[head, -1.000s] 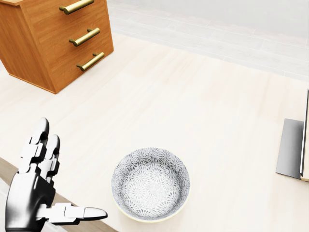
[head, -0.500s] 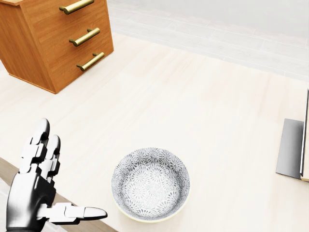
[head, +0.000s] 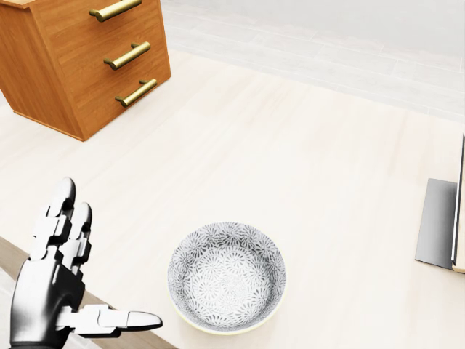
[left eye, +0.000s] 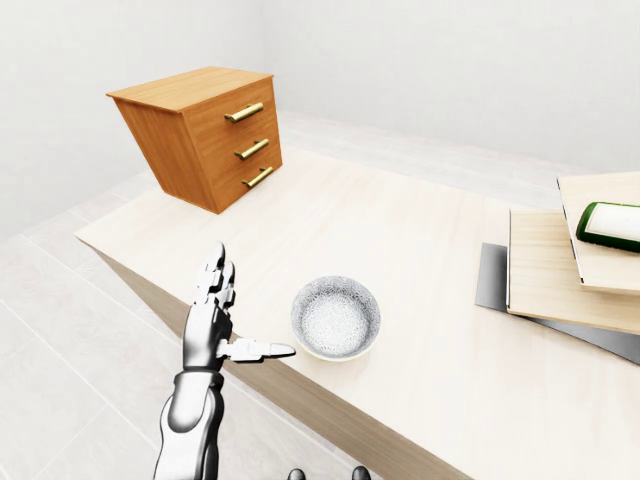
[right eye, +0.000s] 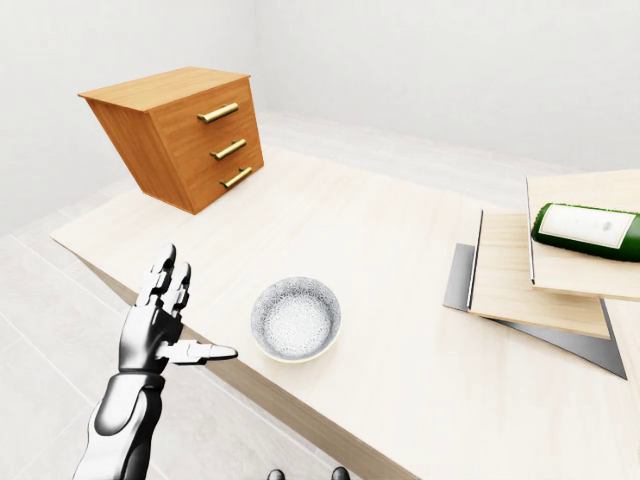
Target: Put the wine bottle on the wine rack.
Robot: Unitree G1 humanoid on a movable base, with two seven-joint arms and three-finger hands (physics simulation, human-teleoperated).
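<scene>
1. Your left hand (head: 62, 287) hovers at the lower left of the head view, fingers spread apart and thumb pointing toward the patterned bowl (head: 227, 276), gripping nothing. Your right hand shows only as dark tips at the bottom edge of the eye views; you cannot tell its state.
2. The wine bottle (right eye: 588, 226) lies on its side on stacked wooden boards (right eye: 545, 275) at the far right of the right-eye view, well apart from your hand.
3. Those boards are the wine rack.
4. Sweep right and you may knock the bowl, which sits near the table (left eye: 400, 230) edge.
5. The bottle, lying flat, may roll off if nudged.
6. Its pale label shows no readable writing; the drawer chest (left eye: 205, 135) has none either.
</scene>
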